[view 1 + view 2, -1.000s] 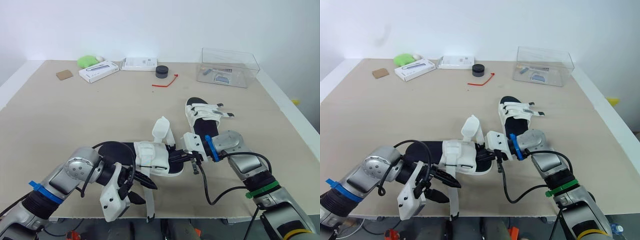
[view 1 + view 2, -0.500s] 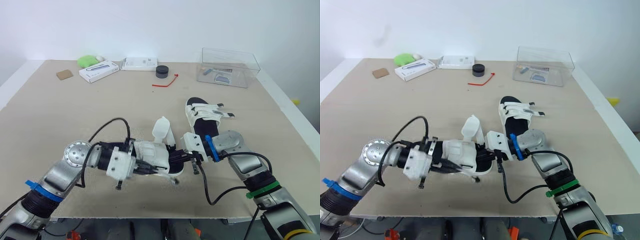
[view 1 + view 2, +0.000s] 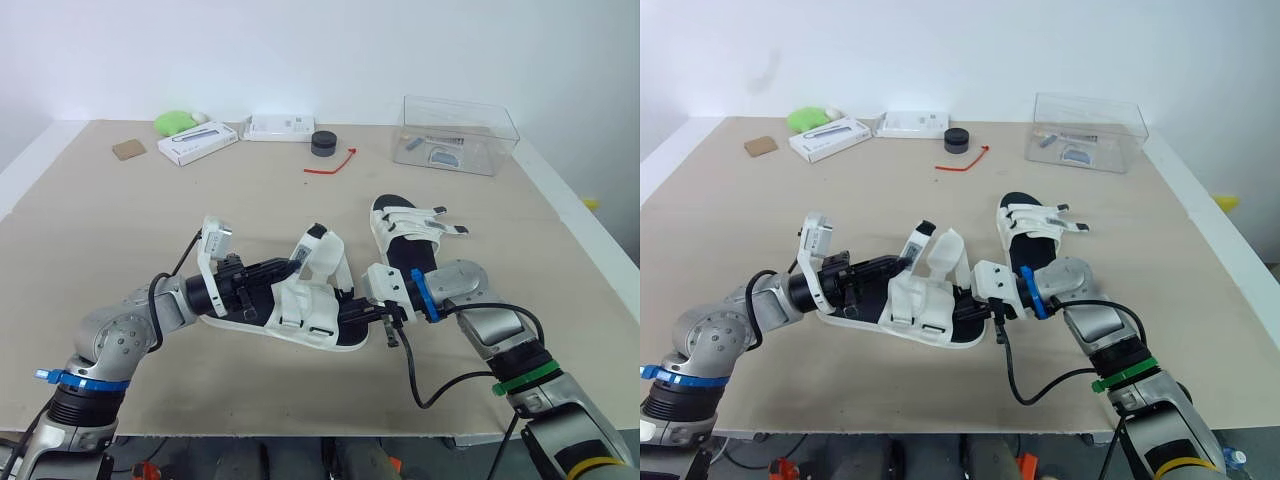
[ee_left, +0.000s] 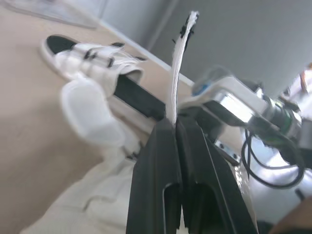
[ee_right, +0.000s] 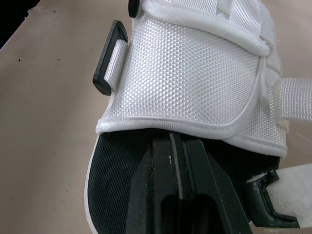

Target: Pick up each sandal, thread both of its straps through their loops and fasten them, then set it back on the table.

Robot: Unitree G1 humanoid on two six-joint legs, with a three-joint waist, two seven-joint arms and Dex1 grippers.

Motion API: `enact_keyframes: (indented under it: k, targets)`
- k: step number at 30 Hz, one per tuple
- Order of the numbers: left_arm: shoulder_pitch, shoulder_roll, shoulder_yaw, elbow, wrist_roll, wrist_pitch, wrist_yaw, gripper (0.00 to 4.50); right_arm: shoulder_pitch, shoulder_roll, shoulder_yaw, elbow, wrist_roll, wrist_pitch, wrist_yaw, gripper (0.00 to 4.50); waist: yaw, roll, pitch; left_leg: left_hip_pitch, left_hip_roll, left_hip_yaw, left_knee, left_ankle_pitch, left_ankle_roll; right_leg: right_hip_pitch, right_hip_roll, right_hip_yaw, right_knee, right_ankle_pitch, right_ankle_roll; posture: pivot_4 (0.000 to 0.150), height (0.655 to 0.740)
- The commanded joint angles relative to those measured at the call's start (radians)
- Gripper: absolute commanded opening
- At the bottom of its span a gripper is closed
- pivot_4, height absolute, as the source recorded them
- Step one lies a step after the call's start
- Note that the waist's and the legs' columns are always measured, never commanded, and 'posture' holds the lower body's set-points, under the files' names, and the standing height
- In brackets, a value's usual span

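On the worktop (image 3: 120, 230), the left arm is shown swung up from low over the near sandal, where it was a second ago, so that it now lies across the heel end of the near sandal (image 3: 300, 322). The sandal itself has barely shifted and rests flat near that edge, while the far sandal (image 3: 410, 232), already fastened, lies just behind it. The left hand (image 4: 175, 123) is clenched on the free end of one strap (image 4: 181, 63), which is held upright above the footbed. The right hand (image 5: 176, 142) is clamped on the toe end of the near sandal, as it was before. From this a new grasp is inferred: the strap is judged to be through its loop (image 5: 108, 61) already, and fastening has not yet been done. Little margin is left between the sandal and the front edge (image 3: 270, 435), so pulling toward the robot is judged risky. Ample bare surface is offered to the left and behind; the clear box (image 3: 460, 133) and the small items at the back stand well apart.
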Motion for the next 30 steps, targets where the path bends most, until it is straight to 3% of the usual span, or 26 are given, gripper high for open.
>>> enact_keyframes:
  k: [1, 22, 25, 30]
  targets:
    - [-0.015, -0.024, 0.042, 0.010, -0.012, 0.020, 0.005, 0.03, 0.004, -0.018, 0.010, 0.019, -0.038, 0.006, 0.004, 0.00, 0.000, 0.000, 0.000, 0.000, 0.000, 0.000, 0.000, 0.000, 0.000, 0.000, 0.000, 0.000, 0.000, 0.000, 0.000, 0.150, 0.7400]
    - [-0.054, -0.090, 0.006, 0.209, 0.202, 0.023, -0.085, 0.03, 0.017, -0.028, 0.001, 0.001, -0.037, -0.002, -0.008, 0.00, 0.001, 0.000, 0.000, 0.000, -0.001, 0.000, 0.000, 0.001, 0.000, 0.001, 0.000, 0.000, 0.000, 0.001, 0.000, 0.150, 0.7400]
    - [-0.065, -0.088, 0.013, 0.220, 0.227, 0.003, -0.109, 1.06, 0.013, -0.023, 0.003, 0.004, -0.037, -0.001, -0.009, 0.00, 0.000, 0.000, 0.000, 0.000, -0.001, 0.000, 0.000, 0.001, 0.000, 0.001, 0.000, 0.000, 0.000, 0.001, 0.000, 0.150, 0.7400]
    - [-0.090, -0.044, 0.036, 0.220, 0.255, -0.007, -0.172, 3.30, 0.009, -0.022, 0.002, 0.009, -0.038, -0.003, -0.009, 0.00, 0.000, 0.000, 0.000, -0.001, -0.001, 0.000, 0.000, 0.001, 0.000, 0.000, 0.000, 0.000, 0.000, 0.001, 0.000, 0.150, 0.7400]
